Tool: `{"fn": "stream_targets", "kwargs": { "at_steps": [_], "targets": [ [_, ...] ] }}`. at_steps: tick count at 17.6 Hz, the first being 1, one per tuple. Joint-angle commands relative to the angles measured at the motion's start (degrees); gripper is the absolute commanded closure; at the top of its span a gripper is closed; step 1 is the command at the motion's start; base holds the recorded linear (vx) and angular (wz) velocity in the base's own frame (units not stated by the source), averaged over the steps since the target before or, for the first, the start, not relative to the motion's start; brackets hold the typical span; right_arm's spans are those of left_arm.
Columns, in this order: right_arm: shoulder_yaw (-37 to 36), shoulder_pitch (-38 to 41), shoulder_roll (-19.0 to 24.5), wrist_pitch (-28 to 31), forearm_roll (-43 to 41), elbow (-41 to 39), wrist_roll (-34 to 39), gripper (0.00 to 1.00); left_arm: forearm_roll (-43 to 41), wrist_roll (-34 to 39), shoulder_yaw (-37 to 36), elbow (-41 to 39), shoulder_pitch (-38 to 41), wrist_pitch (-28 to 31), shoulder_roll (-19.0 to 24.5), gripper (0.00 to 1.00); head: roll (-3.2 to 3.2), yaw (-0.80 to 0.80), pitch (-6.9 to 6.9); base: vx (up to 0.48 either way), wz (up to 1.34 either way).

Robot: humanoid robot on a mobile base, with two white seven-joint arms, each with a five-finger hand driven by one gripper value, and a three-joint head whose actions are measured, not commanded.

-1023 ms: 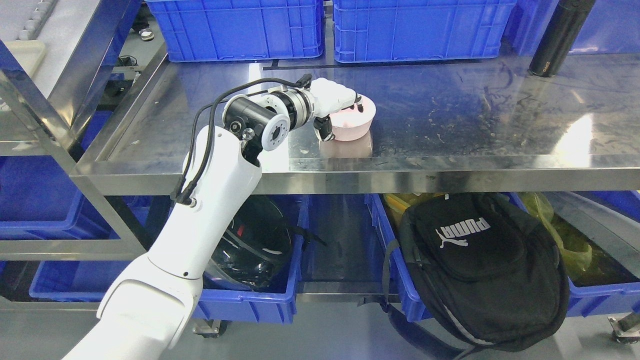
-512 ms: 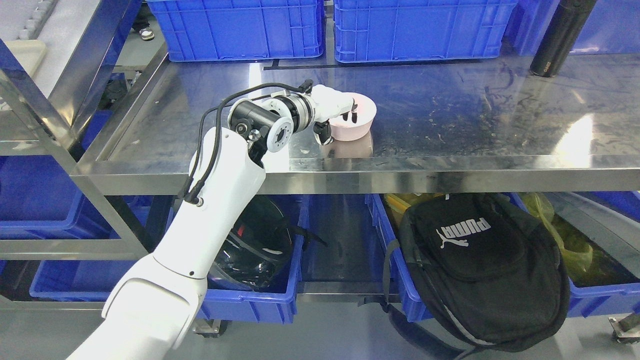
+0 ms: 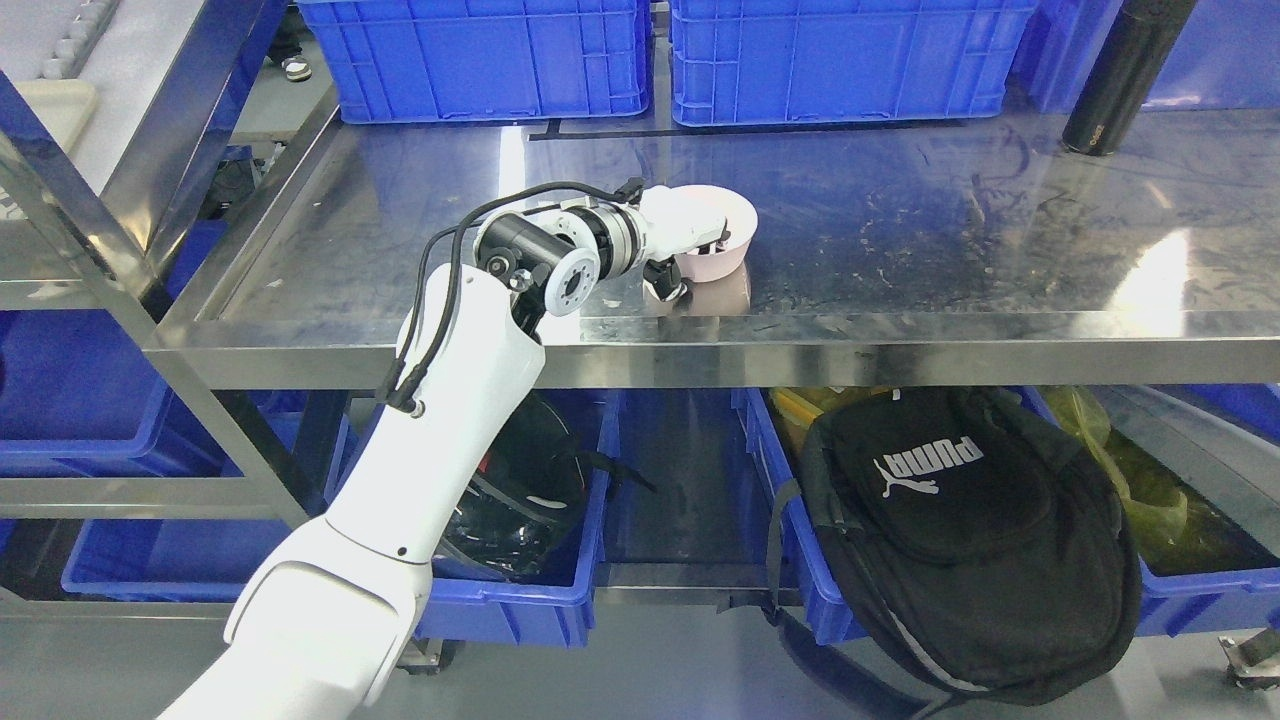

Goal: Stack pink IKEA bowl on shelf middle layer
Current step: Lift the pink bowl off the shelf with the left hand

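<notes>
Pink against scratched steel, the bowl [image 3: 722,238] is gripped by the left hand [image 3: 680,238] on the shelf [image 3: 900,250], fingers hooked over its rim and thumb pressed to the outer wall at the bowl's 8 o'clock. Two crates [image 3: 660,55] are seen at the bowl's 12 o'clock, a flask [image 3: 1120,75] at 2 o'clock, and a backpack [image 3: 960,530] below at 5 o'clock.

The shelf [image 3: 900,250] is scuffed, reflective stainless steel. The pink bowl [image 3: 728,228] looks like smooth matt plastic. The left hand [image 3: 685,232] has a glossy white shell. The blue crates [image 3: 480,60] are ribbed plastic; the black backpack [image 3: 960,540] is matt cloth.
</notes>
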Motion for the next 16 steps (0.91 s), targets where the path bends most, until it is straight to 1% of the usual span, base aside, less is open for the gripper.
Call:
{"fn": "stream_targets", "kwargs": {
  "at_steps": [1,3,5,8,13,16],
  "targets": [
    [0.0,1.32,-1.0,0.04,0.0,-1.0,0.0,0.0,0.27,-0.42,10.5,1.71,1.21,-7.75,-0.27,0.99,0.0,0.0,0.0,0.003,0.01],
    [0.0,1.32,-1.0,0.04,0.0,-1.0,0.0,0.0,0.53,0.02,14.2,0.22,1.39,-10.84,-0.27,0.99,0.0,0.0,0.0,0.005,0.01],
    [0.0,1.32,-1.0,0.04,0.0,-1.0,0.0,0.0,1.32,0.11,16.76,-2.58,2.52,-11.81,-0.27,0.98,0.0,0.0,0.0,0.004,0.01],
    [0.0,1.32,-1.0,0.04,0.0,-1.0,0.0,0.0,2.47,0.11,17.99,-6.02,3.14,-15.41,-0.27,0.98,0.0,0.0,0.0,0.0,0.0],
    [0.0,1.32,-1.0,0.04,0.0,-1.0,0.0,0.0,5.18,-0.16,20.37,-8.22,2.18,-16.38,-0.27,0.97,0.0,0.0,0.0,0.0,0.02],
    [0.0,1.32,-1.0,0.04,0.0,-1.0,0.0,0.0,9.31,-0.77,21.77,-10.41,1.47,-20.86,-0.27,0.97,0.0,0.0,0.0,-0.001,0.06]
  ]
}}
